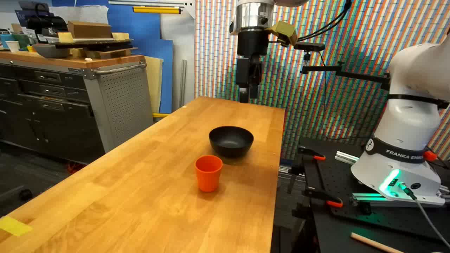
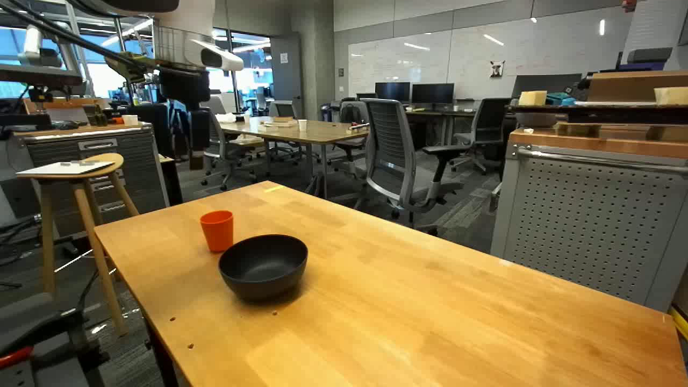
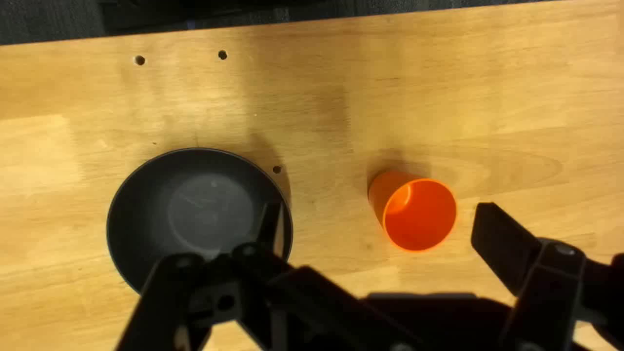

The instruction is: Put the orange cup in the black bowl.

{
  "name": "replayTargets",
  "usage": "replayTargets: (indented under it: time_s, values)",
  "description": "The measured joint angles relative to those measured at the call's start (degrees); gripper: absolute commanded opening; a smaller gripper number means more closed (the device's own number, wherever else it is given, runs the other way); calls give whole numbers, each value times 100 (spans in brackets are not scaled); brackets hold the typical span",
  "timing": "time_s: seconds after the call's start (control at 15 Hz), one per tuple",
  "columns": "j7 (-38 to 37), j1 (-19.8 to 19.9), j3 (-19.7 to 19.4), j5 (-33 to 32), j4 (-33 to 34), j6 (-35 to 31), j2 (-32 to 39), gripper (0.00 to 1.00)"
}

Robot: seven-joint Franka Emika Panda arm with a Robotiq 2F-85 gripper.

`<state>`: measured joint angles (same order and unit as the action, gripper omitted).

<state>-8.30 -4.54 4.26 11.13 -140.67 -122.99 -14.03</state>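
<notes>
The orange cup (image 1: 208,175) stands upright on the wooden table, close beside the black bowl (image 1: 231,143) and apart from it in the wrist view. Both also show in an exterior view, the cup (image 2: 217,232) behind the bowl (image 2: 263,269). In the wrist view the cup (image 3: 419,214) appears between the fingers of my gripper (image 3: 382,230), well below them, and the bowl (image 3: 204,214) is partly hidden by one finger. My gripper is open and empty. It hangs high above the table in both exterior views, where the gripper (image 1: 248,95) also shows (image 2: 196,156).
The table (image 1: 168,196) has a near edge beside the robot base (image 1: 400,165). A tool cabinet (image 1: 119,95) stands past the table's far side. An office chair (image 2: 392,150) and a wooden stool (image 2: 91,172) stand near the table.
</notes>
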Motion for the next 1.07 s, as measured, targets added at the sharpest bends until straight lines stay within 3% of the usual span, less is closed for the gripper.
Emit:
replayTargets:
  time_s: [0.53, 1.07]
  values:
    - [-154, 2, 14, -126, 46, -30, 136, 100]
    - [-386, -49, 170, -173, 383, -832, 1745, 100]
